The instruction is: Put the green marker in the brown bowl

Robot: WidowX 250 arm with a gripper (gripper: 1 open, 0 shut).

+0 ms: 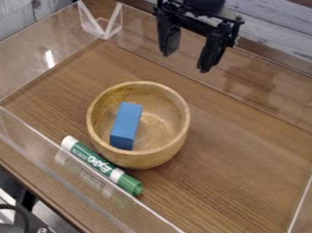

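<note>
Approaching the marker: you should bring the claw (192, 42) from the far side of the table (223, 151) toward the near left, and pass above the bowl rim.
Green marker (102, 167): it lies on the table, outside the brown bowl (180, 137), just beside its near left wall, slanting, with the dark cap end nearer to you.
Grip: please turn the fingers so that they close across the slim barrel, near its middle, and go down straight. One finger must enter between barrel and bowl, so kindly be careful not to push the bowl.
Blue block (124, 126): it rests inside the bowl, at the left; I would release the marker to the right of it.
Arm: it reaches in from the top of the view, and the claw hangs beyond the bowl, well apart from the marker.
Claw fingers: they stand wide apart, with nothing between them.
</note>
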